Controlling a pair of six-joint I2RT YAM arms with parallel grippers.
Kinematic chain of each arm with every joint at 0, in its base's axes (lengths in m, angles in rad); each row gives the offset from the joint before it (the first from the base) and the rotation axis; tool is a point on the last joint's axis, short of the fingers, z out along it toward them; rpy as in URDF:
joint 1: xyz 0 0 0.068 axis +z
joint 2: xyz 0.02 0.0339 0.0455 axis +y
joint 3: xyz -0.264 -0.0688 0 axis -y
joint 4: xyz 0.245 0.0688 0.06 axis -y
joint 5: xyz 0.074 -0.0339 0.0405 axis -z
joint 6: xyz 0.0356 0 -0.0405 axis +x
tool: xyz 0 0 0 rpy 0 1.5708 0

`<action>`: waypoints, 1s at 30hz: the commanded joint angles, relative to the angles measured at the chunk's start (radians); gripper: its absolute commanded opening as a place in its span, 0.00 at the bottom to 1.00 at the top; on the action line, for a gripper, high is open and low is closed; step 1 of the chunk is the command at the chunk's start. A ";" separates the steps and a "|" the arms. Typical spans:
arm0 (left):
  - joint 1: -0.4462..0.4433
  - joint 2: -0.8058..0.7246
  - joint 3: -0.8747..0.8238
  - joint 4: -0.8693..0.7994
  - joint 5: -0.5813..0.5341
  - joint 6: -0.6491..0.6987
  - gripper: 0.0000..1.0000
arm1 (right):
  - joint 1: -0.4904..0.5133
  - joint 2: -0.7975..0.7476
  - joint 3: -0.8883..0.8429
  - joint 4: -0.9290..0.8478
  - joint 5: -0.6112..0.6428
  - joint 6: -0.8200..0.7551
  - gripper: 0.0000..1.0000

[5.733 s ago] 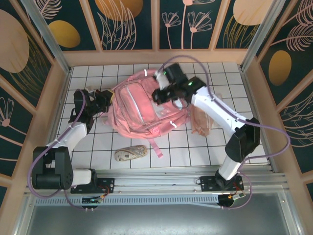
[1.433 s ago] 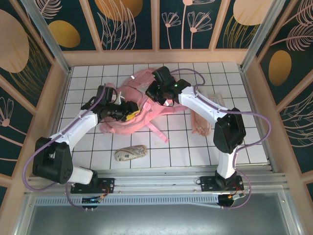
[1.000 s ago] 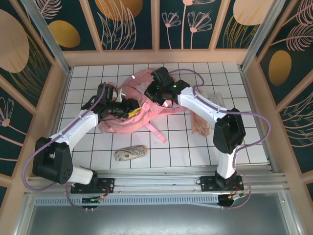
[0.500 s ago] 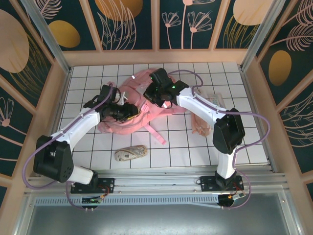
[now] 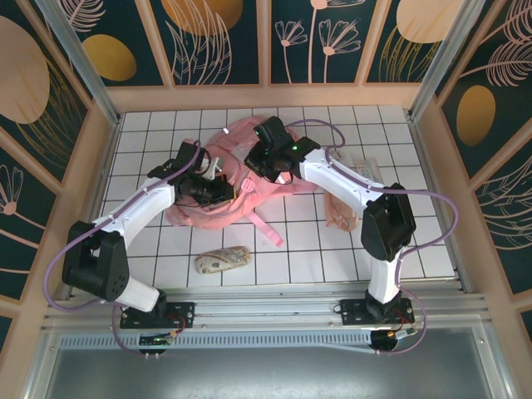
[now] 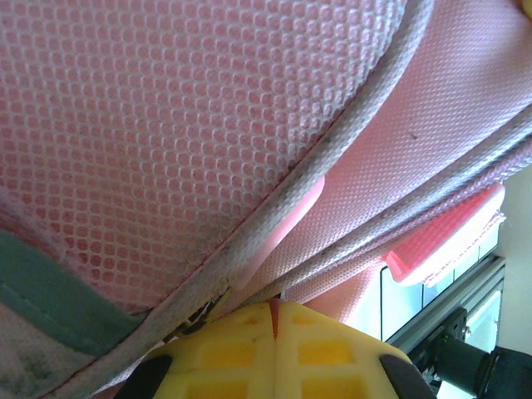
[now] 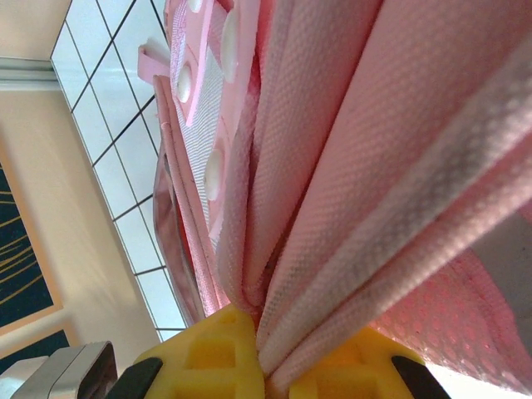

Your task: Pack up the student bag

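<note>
The student bag (image 5: 202,214), a pink backpack, lies crumpled at the middle of the tiled table with one strap trailing toward the front. My left gripper (image 5: 223,192) is at its left side. In the left wrist view its yellow fingers (image 6: 224,349) are pressed together under a grey-piped seam of the student bag (image 6: 166,125), and a thin pink sliver is pinched between the tips of the left gripper (image 6: 274,309). My right gripper (image 5: 264,163) is at the bag's top. That right gripper (image 7: 264,366) is shut on thick folds of the student bag (image 7: 374,166).
A beige patterned pouch (image 5: 222,260) lies near the front edge, in front of the bag. A peach see-through pouch (image 5: 341,209) and a clear packet (image 5: 362,168) lie under my right arm. Wooden walls close in the table on three sides.
My left gripper's jaws have closed at the bag's left side, and the left gripper has shifted toward the front. The right gripper keeps its hold on the bag's top.
</note>
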 commanded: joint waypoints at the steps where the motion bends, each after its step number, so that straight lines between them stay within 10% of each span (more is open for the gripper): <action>1: -0.006 0.025 0.019 -0.060 -0.045 0.017 0.00 | 0.008 -0.062 0.040 0.138 -0.019 0.016 0.00; 9: -0.006 0.021 0.123 -0.187 -0.092 0.128 0.00 | -0.041 -0.133 -0.050 0.136 0.016 0.009 0.00; 18: -0.007 -0.061 0.050 -0.371 -0.472 0.340 0.00 | -0.189 -0.221 -0.093 0.125 -0.048 -0.048 0.00; 25: 0.005 -0.087 0.081 -0.357 -0.686 0.340 0.00 | -0.359 -0.194 -0.101 0.030 -0.308 -0.290 0.00; 30: 0.013 -0.078 0.097 -0.295 -0.616 0.341 0.00 | -0.443 -0.195 -0.205 0.024 -0.449 -0.405 0.00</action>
